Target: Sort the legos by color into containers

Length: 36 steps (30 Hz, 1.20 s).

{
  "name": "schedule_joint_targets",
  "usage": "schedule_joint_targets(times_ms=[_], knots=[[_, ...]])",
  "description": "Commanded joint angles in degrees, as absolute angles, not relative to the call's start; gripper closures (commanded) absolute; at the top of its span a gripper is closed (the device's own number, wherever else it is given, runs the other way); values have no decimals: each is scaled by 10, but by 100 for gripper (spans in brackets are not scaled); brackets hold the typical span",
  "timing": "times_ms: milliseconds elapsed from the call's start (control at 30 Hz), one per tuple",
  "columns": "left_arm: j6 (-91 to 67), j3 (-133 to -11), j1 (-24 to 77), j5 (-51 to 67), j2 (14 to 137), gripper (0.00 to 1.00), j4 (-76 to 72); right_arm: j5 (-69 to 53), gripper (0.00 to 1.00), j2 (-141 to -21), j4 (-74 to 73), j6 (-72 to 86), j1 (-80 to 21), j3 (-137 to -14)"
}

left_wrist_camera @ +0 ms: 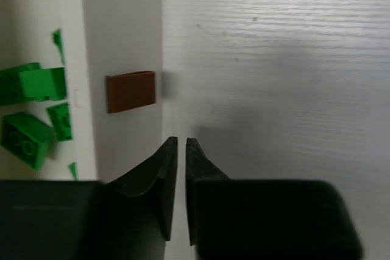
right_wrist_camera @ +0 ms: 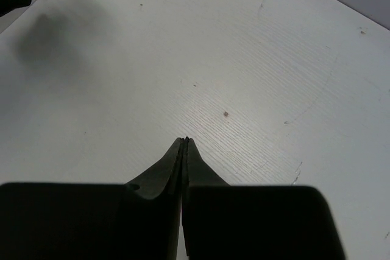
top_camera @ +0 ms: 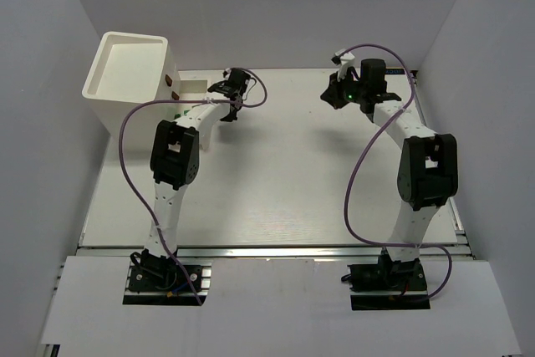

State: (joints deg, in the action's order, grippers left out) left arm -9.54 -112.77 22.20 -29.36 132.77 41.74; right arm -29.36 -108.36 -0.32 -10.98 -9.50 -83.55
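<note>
Sorting is judged nearly done: green legos (left_wrist_camera: 41, 83) are seen lying in the open drawer (left_wrist_camera: 122, 28) just beside the left gripper (left_wrist_camera: 181, 141), which, like the right gripper (right_wrist_camera: 184, 140), is clenched on nothing, so the drawer must be pushed shut next.

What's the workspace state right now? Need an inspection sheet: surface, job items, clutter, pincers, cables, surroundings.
Surface: white table, bare in the middle; a few faint specks in the right wrist view.
Job's things: several green legos lie inside the open drawer, which carries a brown mark on its outer wall; the drawer cabinet is at far left, its open top empty. No other lego color in view.
Clutter: nothing seen.
Grippers: left pincer closed to a sliver, empty, just outside the drawer wall; right pincer shut, empty, over bare table.
Cables: purple cables, one looping loosely along each arm.
Surroundings: plain pale walls on three sides.
</note>
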Motion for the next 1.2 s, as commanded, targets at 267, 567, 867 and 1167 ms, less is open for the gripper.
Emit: schedule_joint_targets(times_ms=[267,567,867,1167], knots=[[-89,-1093,182,-435,1292,25,410,-311,100,-1060,1,-111,-88,-833],[-98,-1106,160,-432,1295,76,410,-316,100,-1063,1,-108,-86,-831],[-103,-1101,135,-435,1296,29,409,-314,100,-1061,1,-104,-84,-828],[-112,-1100,120,-438,1293,22,414,-315,100,-1059,1,-100,-85,-826]])
